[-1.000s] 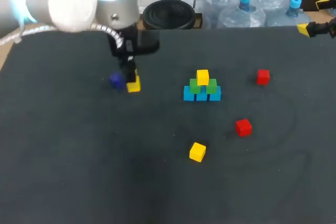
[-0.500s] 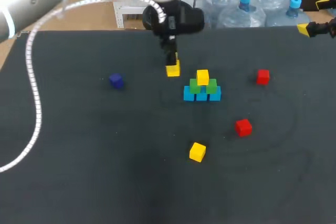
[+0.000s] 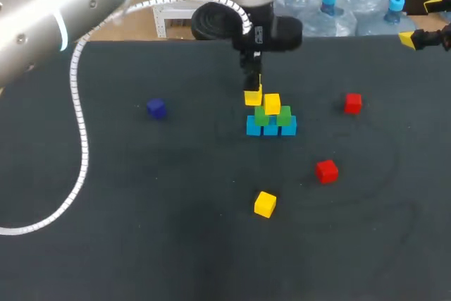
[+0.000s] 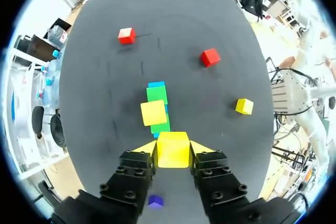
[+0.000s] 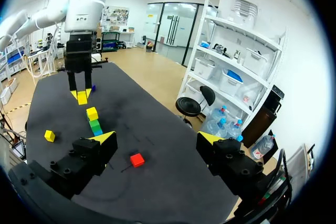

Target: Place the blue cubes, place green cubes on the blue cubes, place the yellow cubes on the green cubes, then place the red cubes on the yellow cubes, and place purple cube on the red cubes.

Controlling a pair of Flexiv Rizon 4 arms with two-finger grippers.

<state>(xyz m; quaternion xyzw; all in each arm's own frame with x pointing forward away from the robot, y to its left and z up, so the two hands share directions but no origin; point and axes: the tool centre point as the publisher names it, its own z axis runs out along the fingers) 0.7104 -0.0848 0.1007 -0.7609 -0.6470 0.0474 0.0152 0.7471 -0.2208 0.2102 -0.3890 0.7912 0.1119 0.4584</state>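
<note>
My left gripper (image 3: 252, 94) is shut on a yellow cube (image 3: 253, 98) and hangs just left of and above the stack; in its wrist view the held cube (image 4: 173, 149) sits between the yellow fingertips. The stack has blue cubes (image 3: 271, 127) at the base, two green cubes (image 3: 275, 116) on them, and one yellow cube (image 3: 272, 103) on top. Loose on the table lie two red cubes (image 3: 353, 103) (image 3: 326, 170), a yellow cube (image 3: 265, 204) and a purple cube (image 3: 156, 108). My right gripper (image 5: 157, 140) stands open and empty at the far right edge (image 3: 416, 39).
The black table (image 3: 141, 230) is wide and bare at the front and left. My left arm's white cable (image 3: 76, 139) loops over the left part of the table.
My left arm has carried the yellow cube from beside the purple cube rightward to the stack. The right arm has kept still.
</note>
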